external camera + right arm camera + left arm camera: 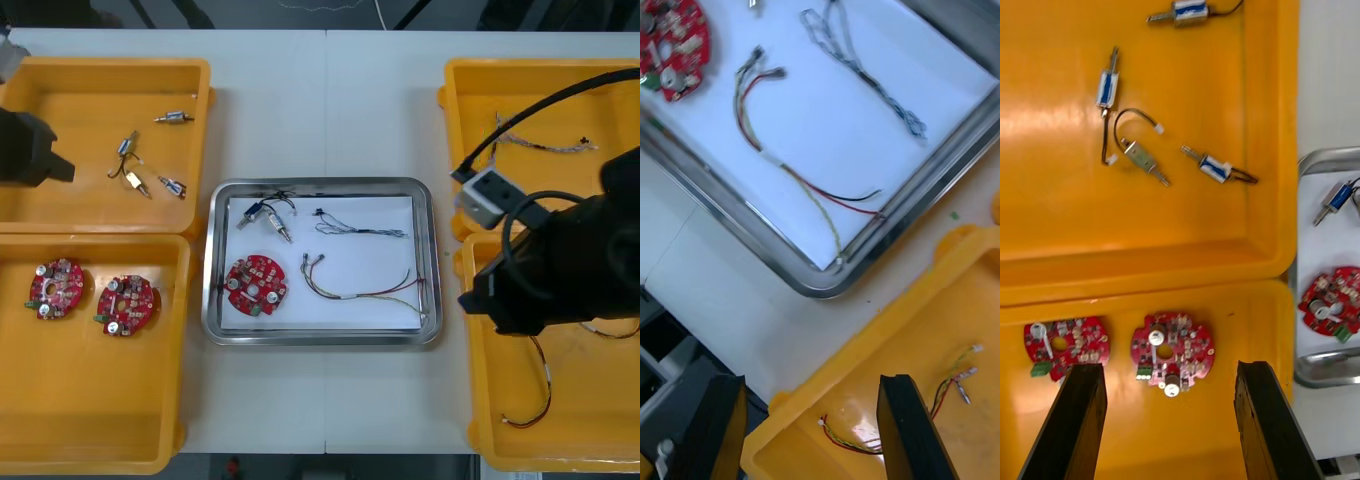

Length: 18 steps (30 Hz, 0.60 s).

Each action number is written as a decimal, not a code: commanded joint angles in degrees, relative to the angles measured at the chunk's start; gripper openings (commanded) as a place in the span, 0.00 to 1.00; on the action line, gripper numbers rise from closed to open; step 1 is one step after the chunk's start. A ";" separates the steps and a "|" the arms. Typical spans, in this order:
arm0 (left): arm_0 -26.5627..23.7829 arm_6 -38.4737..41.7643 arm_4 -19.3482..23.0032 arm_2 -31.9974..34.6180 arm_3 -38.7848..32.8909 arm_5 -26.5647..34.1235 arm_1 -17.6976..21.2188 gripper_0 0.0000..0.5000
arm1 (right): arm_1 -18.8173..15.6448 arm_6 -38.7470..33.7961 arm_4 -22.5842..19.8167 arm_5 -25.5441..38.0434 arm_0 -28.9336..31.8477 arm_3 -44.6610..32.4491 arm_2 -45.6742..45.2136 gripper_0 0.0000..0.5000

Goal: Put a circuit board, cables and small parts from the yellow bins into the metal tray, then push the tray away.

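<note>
Front view: the right arm is hiding much of the near yellow bin (pixel 580 440). The right gripper (pixel 809 382) there and the left gripper (pixel 1169 367) over the circuit boards (pixel 1172 351) are both gaping wide, empty.

- The left arm (pixel 28 150) is a dark mass at about nine to ten o'clock in the front view, right at the edge.
- The left gripper (pixel 1169 371) points downward. Its two black fingers (pixel 1071 427) stand wide apart, with nothing gripped between them.
- The right arm (pixel 575 265) takes up the three to four o'clock side. A grey wrist block (pixel 490 197) sits at its ten o'clock, and a black hose (pixel 545 102) arcs over it toward two o'clock.
- The right gripper (pixel 811 381) has its fingers (pixel 906 431) spread just as wide, clasping nothing.
</note>
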 commanded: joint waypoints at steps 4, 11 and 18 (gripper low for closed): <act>9.11 0.67 0.95 6.50 -5.25 0.33 2.24 1.00 | 1.46 1.38 6.30 0.14 -10.47 -1.40 15.68 1.00; 16.93 -0.38 0.51 10.02 -8.41 0.33 2.68 1.00 | 6.56 3.84 10.08 0.14 -17.24 3.44 27.28 1.00; 21.94 -1.00 0.25 10.72 -9.03 0.33 3.03 1.00 | 9.99 11.93 15.53 -1.85 -20.84 8.27 36.33 1.00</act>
